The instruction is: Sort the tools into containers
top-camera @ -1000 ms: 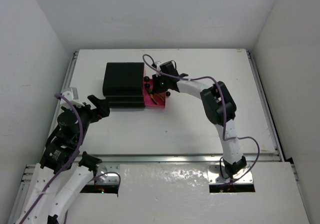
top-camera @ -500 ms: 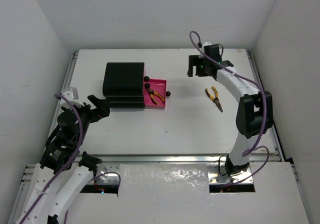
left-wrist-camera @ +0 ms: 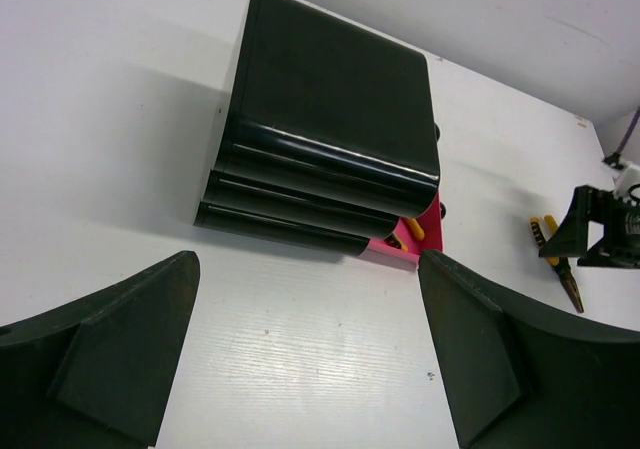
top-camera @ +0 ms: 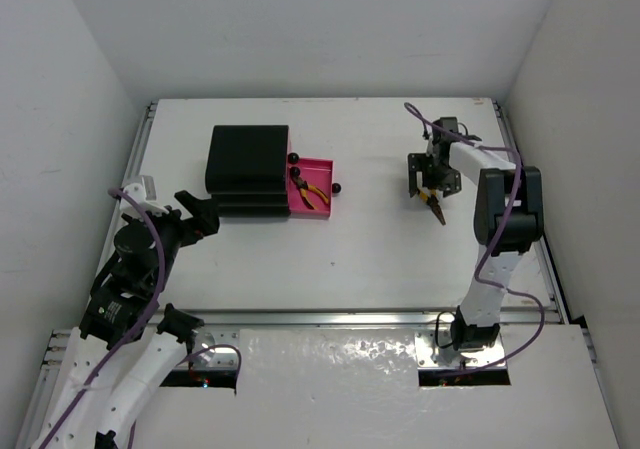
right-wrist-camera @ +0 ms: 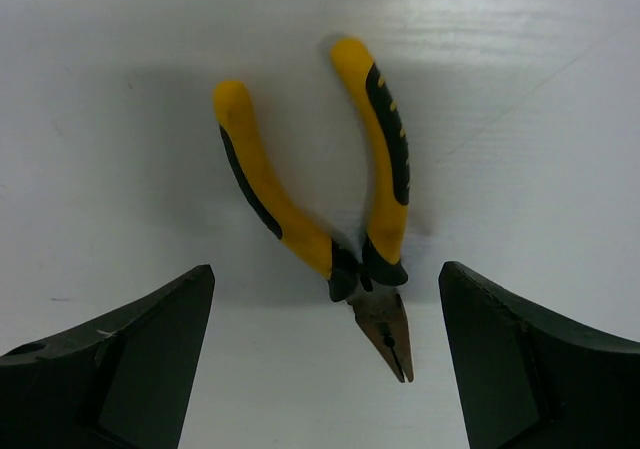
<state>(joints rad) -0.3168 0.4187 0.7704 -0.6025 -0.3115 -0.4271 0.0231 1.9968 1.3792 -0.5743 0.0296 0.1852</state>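
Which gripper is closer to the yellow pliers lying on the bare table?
Right. The right gripper hangs open just over the pliers, a finger on each side. The left gripper sits open far across the table, beyond the black chest.

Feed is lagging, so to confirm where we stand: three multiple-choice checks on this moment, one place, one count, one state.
1. The unsorted pliers lie: A) in the top drawer B) on the table under the right claw C) by the left arm's base.
2. Pliers in the open drawer: A) none B) one C) three.
3. The right claw is: A) open B) shut on the pliers C) shut on a knob.
Answers: 1 B, they lie on white table in the wrist view; 2 B, one yellow-handled pair lies inside; 3 A, its fingers stand apart beside the pliers.
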